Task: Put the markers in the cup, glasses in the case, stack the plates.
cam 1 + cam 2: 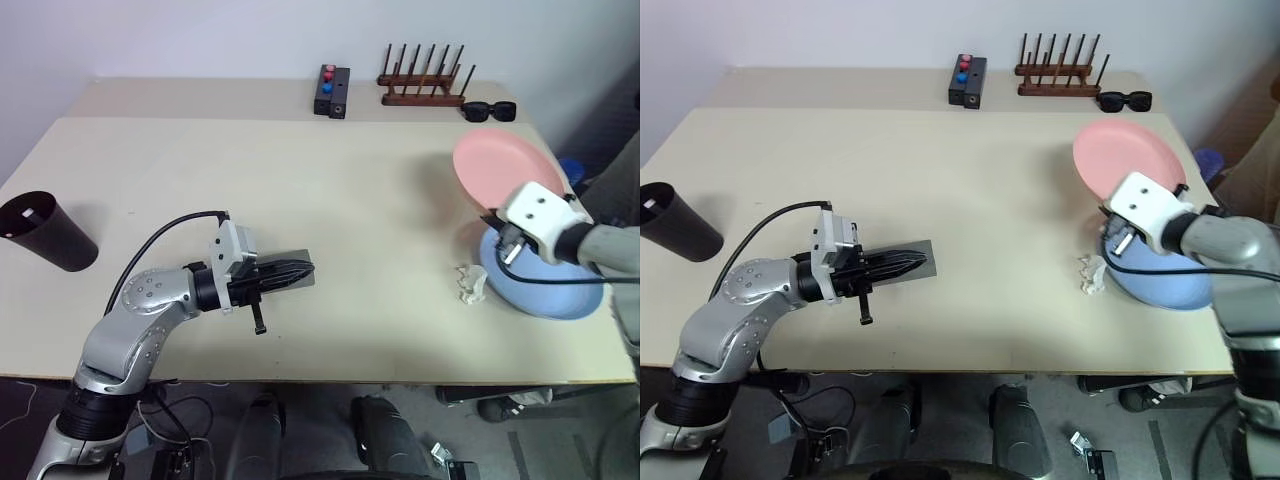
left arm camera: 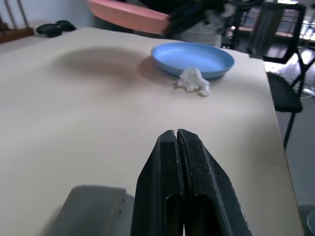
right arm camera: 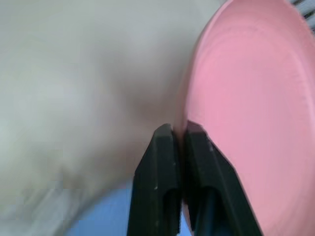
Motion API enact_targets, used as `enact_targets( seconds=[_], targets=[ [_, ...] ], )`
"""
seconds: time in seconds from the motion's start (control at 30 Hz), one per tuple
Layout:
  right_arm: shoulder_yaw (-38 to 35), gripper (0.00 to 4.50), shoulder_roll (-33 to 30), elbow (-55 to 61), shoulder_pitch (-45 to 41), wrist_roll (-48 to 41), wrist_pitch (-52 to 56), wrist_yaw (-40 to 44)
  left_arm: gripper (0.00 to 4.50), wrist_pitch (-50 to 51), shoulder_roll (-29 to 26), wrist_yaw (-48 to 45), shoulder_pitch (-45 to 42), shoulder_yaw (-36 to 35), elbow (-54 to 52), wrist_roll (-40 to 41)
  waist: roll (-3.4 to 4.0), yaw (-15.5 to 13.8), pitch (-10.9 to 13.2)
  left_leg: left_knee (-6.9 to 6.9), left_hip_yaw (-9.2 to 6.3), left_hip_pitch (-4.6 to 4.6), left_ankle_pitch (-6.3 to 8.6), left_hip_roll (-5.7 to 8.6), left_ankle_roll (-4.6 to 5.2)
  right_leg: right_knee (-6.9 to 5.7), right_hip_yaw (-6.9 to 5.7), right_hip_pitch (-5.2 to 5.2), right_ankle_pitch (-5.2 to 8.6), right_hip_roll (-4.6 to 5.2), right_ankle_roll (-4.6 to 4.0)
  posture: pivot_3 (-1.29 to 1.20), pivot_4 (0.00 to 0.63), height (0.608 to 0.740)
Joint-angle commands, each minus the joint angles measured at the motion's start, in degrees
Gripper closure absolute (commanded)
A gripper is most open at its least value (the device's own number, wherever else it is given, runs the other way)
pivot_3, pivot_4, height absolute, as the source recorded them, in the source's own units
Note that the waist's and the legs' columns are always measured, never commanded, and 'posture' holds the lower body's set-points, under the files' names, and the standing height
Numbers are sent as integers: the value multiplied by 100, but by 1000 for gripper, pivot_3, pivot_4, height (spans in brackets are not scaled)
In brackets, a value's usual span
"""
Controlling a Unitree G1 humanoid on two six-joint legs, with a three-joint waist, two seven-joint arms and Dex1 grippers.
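While the right gripper pinches the rim of the round pink plastic plate above the light blue plate, the left gripper is closed and empty over the grey felt case. A dark tapered cup stands far left; its contents are unclear.

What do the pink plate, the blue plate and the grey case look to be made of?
Pink plate: probably plastic, smooth, matte, even colour, thin rim.
Blue plate: likely the same plastic, with a soft sheen on its rim.
Grey case: looks like felt or fabric, dull and non-reflective; little of it is visible.
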State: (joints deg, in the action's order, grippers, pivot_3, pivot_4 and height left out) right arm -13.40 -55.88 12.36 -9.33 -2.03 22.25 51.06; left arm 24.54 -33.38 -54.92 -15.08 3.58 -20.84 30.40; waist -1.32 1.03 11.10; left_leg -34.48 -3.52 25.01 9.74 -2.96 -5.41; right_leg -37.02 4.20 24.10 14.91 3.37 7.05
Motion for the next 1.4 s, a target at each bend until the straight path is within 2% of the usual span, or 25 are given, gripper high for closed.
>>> enact_targets(
  seconds=[0.03, 0.2, 0.33, 0.43, 0.53, 0.73, 1.0, 1.23, 1.3, 1.4],
  targets=[
    [-920, 4481, -249, 590, 913, -221, 175, 392, 4500, -277, 112, -221, -182, 142, 183, -70, 5, 0, -3, -4, 1, 0, 0, 0, 0, -1, 1, -2, 0, 0, 0, 0, 150, 740],
    [-1152, 4481, -449, 696, 1842, 76, -49, 473, 4500, -500, 216, -361, -267, 248, 455, -181, 11, 34, -5, -38, 5, -8, 9, 0, 12, -2, 6, -20, 0, 0, -2, 0, 150, 740],
    [-924, 4481, -525, 427, 1897, 265, -79, 339, 4500, -624, 265, -421, -209, 260, 540, -243, 11, 17, -5, -56, 6, -17, 12, 2, 12, 3, 5, -39, 0, 6, -4, 0, 150, 740],
    [-863, 3479, -500, 446, 1775, 166, -30, 377, 4500, -652, 262, -416, -103, 232, 482, -239, 10, 9, -4, -58, 8, -19, 13, 6, 14, 11, 5, -46, -1, 14, -5, 0, 150, 740],
    [-865, 2004, -443, 517, 1578, -16, -128, 412, 4500, -583, 245, -343, -28, 192, 353, -204, 10, 5, -4, -58, 9, -19, 16, 7, 18, 13, 5, -48, -1, 16, -5, 0, 150, 740],
    [-542, 2004, -215, 845, 1158, -677, 274, 569, 4500, -480, 251, -218, -25, 189, 254, -200, 9, 4, -4, -58, 8, -19, 17, 7, 20, 13, 4, -51, 0, 15, -4, 0, 150, 740],
    [524, 2004, 19, 359, 741, -78, -144, 33, 4500, -366, 232, -79, 45, 192, 41, -165, 8, -13, -3, -57, 8, -20, 18, 9, 21, 32, 4, -59, -1, 17, -5, 0, 150, 740],
    [979, 2004, -19, -381, 557, 502, -792, -257, 4500, -153, 177, 73, 135, 139, -261, -91, 9, 1, -3, -55, 9, -20, 20, 9, 25, 43, 4, -64, -2, 17, -6, 0, 150, 740],
    [1033, 2497, -8, -470, 543, 536, -883, -244, 4500, -63, 157, 117, 134, 117, -349, -53, 9, -5, -3, -55, 9, -20, 20, 9, 25, 44, 4, -64, -2, 17, -6, 0, 150, 740],
    [1089, 3844, 2, -555, 526, 594, -994, -241, 4500, 36, 140, 164, 121, 99, -429, -11, 9, -4, -3, -55, 9, -20, 20, 9, 25, 46, 4, -66, -2, 17, -6, 0, 150, 740]
  ],
)
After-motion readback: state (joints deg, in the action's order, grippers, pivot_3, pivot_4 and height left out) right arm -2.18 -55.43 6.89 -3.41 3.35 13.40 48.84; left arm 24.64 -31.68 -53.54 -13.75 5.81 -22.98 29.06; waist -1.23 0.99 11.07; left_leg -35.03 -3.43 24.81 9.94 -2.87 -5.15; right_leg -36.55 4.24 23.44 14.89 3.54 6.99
